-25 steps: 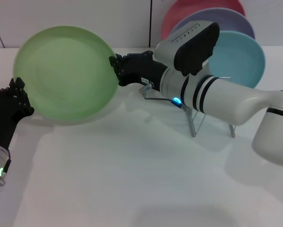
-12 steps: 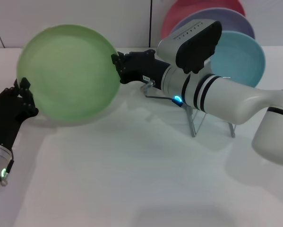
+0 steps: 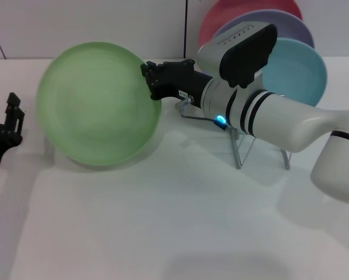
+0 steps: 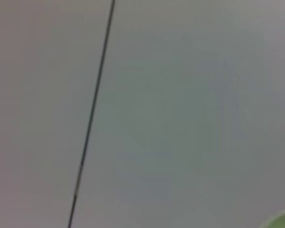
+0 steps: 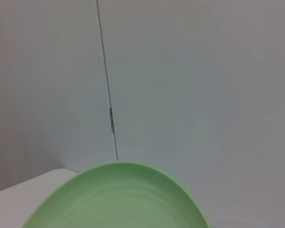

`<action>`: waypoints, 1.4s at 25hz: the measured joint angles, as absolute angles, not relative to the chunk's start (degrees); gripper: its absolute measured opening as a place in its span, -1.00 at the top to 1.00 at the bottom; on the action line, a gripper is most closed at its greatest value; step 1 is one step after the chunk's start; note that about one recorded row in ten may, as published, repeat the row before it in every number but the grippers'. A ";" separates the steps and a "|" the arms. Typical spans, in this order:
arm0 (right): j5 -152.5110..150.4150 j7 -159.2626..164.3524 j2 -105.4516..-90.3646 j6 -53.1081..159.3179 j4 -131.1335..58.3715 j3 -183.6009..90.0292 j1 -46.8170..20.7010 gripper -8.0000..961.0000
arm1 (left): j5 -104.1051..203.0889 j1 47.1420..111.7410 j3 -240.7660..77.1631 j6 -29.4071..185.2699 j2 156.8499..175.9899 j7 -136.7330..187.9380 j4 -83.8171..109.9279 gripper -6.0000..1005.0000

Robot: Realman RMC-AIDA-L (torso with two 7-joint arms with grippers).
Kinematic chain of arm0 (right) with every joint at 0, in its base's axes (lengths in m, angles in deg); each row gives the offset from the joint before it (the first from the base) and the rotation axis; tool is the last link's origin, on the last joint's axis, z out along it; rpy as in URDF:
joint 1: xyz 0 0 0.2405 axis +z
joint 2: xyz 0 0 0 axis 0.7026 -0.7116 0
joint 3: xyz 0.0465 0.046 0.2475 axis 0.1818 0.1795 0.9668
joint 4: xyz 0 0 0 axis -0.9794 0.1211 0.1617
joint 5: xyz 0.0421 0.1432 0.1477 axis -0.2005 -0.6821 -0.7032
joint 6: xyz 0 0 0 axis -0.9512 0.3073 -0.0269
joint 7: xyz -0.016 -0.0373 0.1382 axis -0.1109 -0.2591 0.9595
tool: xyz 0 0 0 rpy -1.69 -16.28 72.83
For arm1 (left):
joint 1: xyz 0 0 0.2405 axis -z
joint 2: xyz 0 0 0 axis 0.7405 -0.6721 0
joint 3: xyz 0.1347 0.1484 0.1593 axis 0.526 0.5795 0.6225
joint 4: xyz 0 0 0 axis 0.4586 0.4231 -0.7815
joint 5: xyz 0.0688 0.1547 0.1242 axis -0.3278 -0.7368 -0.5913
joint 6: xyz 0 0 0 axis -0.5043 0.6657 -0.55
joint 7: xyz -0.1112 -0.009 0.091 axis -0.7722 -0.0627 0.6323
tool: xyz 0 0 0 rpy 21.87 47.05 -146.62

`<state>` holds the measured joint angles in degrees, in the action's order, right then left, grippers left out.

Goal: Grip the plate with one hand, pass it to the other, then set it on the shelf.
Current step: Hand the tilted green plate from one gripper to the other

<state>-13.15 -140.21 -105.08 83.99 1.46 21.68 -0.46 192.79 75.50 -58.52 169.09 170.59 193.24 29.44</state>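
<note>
The light green plate hangs tilted above the table, left of centre in the head view. My right gripper, on the white arm, is shut on the plate's right rim and holds it alone. My left gripper is open at the far left, clear of the plate's left edge. The plate fills the lower part of the right wrist view, and a sliver of it shows in the left wrist view. The silver wire rack stands behind and under my right arm.
A turquoise plate, a lavender plate and a pink plate stand upright in the rack at the back right. A white wall with a dark vertical seam rises behind the table.
My left gripper has let go of the plate's left rim and drawn back to the left. My right gripper has kept hold of the plate and barely moved.
</note>
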 joint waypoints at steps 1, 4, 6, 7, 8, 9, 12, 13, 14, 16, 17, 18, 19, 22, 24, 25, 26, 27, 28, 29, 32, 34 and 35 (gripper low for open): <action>-13.17 -140.25 -105.08 83.99 1.47 21.68 -0.49 0.91 | 192.78 74.77 -58.97 169.94 170.47 192.44 28.92 0.11; -13.17 -140.41 -105.08 84.01 1.47 21.68 -0.54 0.91 | 192.79 74.00 -59.45 170.52 170.42 191.73 28.25 -0.03; -13.17 -141.80 -105.08 84.23 1.76 21.63 -0.85 0.91 | 192.90 72.80 -60.26 170.97 170.36 189.98 26.79 -0.12; -13.17 -141.80 -105.08 84.23 1.76 21.63 -0.85 0.91 | 192.90 72.80 -60.26 170.97 170.36 189.98 26.79 -0.12; -13.17 -142.69 -105.08 84.37 2.12 21.54 -1.10 0.91 | 193.00 72.52 -60.33 170.97 170.34 189.51 26.39 -0.12; -12.83 -144.77 -105.07 84.77 3.13 21.19 -1.80 0.91 | 193.23 72.19 -60.41 170.90 170.29 188.84 25.64 -0.12; -12.36 -147.34 -105.07 86.22 4.00 20.54 -2.77 0.91 | 193.40 71.93 -60.72 170.73 170.21 188.51 25.15 -0.12; -12.21 -148.45 -105.07 87.15 4.18 20.22 -3.16 0.91 | 193.41 71.88 -60.88 170.72 170.19 188.50 25.07 -0.12; -11.95 -149.43 -105.07 88.32 4.23 19.98 -3.49 0.91 | 193.41 71.80 -61.14 170.71 170.16 188.50 24.92 -0.12; -9.69 -152.50 -105.01 92.36 4.47 19.75 -4.97 0.91 | 193.43 71.58 -61.45 170.70 170.13 188.49 24.53 -0.12; -9.69 -152.50 -105.01 92.36 4.47 19.75 -4.97 0.91 | 193.45 71.50 -61.56 170.71 170.13 188.47 24.43 -0.12; -8.80 -153.59 -104.95 93.66 4.76 19.88 -5.63 0.91 | 193.45 71.50 -61.56 170.71 170.13 188.47 24.43 -0.12; -8.13 -154.70 -104.88 94.52 5.10 20.01 -6.28 0.91 | 193.45 71.43 -61.74 170.74 170.13 188.39 24.36 -0.12; -6.05 -157.93 -104.61 96.73 7.04 20.88 -8.79 0.91 | 193.46 71.26 -62.05 170.86 170.06 185.78 23.58 -0.12; -4.32 -159.64 -104.54 98.30 7.99 22.38 -10.62 0.91 | 193.48 71.18 -62.06 170.50 170.05 183.56 22.72 -0.12; -3.28 -160.48 -104.54 99.52 8.28 23.52 -11.66 0.91 | 193.48 71.18 -62.06 170.50 170.05 183.56 22.72 -0.12; -1.38 -161.84 -104.55 102.35 8.53 25.64 -13.42 0.91 | 193.37 71.14 -62.05 169.90 170.01 180.80 21.65 -0.12; -1.38 -161.84 -104.55 102.35 8.53 25.64 -13.42 0.91 | 193.26 71.14 -62.03 169.77 170.00 180.21 21.37 -0.12; -0.65 -162.36 -104.54 103.99 8.62 26.61 -14.26 0.91 | 193.18 71.14 -62.00 169.66 169.96 179.79 21.07 -0.12; -0.07 -162.84 -104.53 105.77 8.67 27.52 -15.05 0.91 | 193.18 71.14 -62.00 169.66 169.96 179.79 21.07 -0.12; 2.16 -164.90 -104.43 110.55 8.86 30.64 -17.50 0.91 | 193.09 71.16 -62.00 169.55 169.96 179.48 20.72 -0.12; 4.80 -165.36 -104.43 112.81 9.23 33.10 -18.92 0.91 | 193.08 71.23 -61.98 169.51 169.96 179.45 20.71 -0.12; 6.22 -165.38 -104.43 113.82 9.45 34.57 -19.59 0.91 | 193.07 71.29 -61.92 169.50 169.97 179.41 20.71 -0.12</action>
